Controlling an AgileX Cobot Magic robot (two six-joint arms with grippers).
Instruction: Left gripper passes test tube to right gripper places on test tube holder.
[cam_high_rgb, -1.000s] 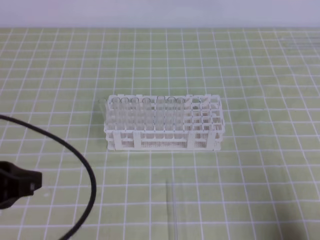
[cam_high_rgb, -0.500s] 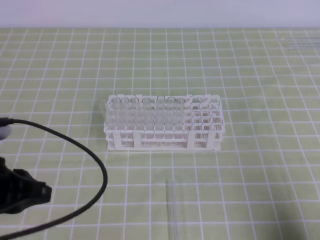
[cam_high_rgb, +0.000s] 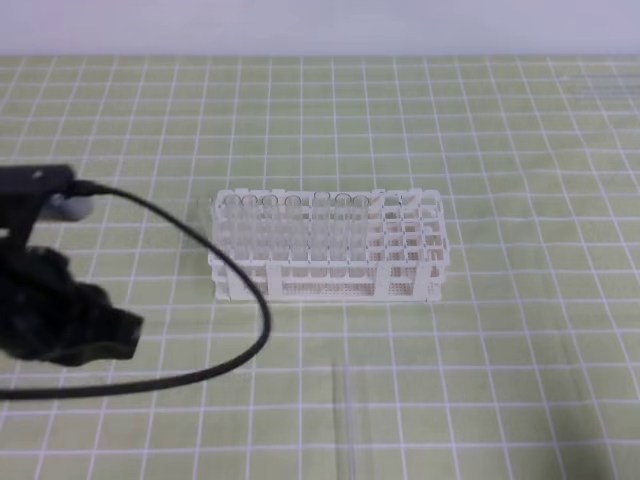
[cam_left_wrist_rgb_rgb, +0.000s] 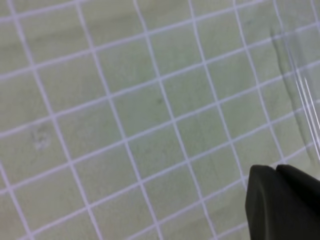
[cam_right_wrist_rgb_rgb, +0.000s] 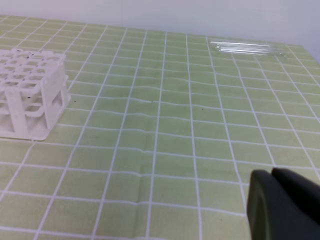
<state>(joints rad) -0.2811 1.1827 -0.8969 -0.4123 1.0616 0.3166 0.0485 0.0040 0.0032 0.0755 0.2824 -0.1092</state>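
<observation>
Exterior high view, left tool (cam_high_rgb: 125, 335) closed, empty, right tool (cam_right_wrist_rgb_rgb: 272, 175) closed, no legible writing.

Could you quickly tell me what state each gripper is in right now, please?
Left gripper, black two-fingered hand: shut, holding nothing.
Right gripper, black two-fingered hand: shut, holding nothing.

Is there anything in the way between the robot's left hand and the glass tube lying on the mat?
Nothing visible. Only bare green mat lies between the left gripper and the test tube lying in front of the test tube holder.
</observation>
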